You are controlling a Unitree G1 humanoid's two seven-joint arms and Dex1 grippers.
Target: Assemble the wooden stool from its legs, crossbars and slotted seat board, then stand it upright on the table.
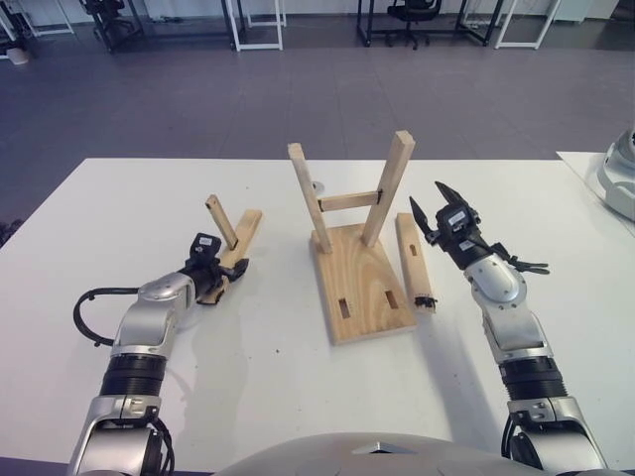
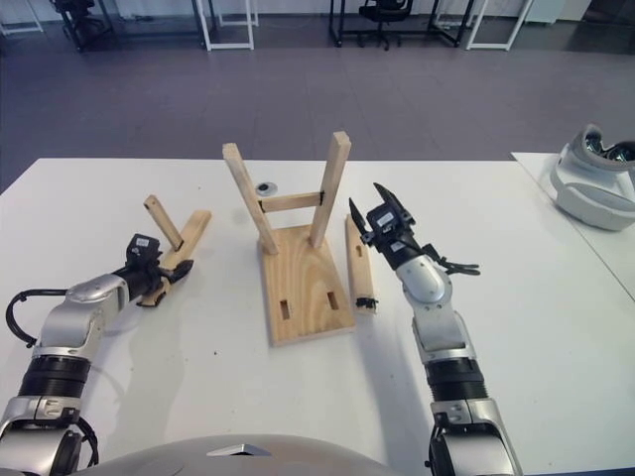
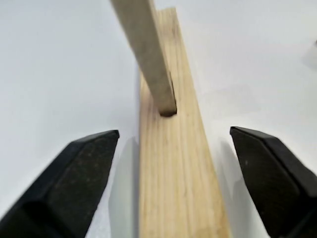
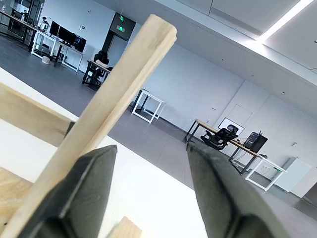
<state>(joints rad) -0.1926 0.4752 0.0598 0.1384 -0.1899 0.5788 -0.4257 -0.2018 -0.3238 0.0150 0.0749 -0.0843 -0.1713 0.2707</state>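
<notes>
The seat board (image 1: 362, 288) lies flat on the surface (image 1: 149, 198), slots upward so legs can drop in from above. In its far slots stand the left upright (image 1: 309, 196) and right upright (image 1: 389, 186), braced by a crossbar (image 1: 349, 201); the near slots are vacant. Left of the board, the left claw (image 3: 174, 131) is spread astride a pale leg (image 1: 243, 238) carrying its own bar (image 1: 222, 222), seemingly not touching it. Right of the board, the right claw (image 1: 429, 200) hangs spread beside the right upright, near a loose leg (image 1: 412, 260).

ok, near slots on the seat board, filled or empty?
Empty: both near slots in the seat board are open holes. Only two legs stand in it, joined by a crossbar.
</notes>
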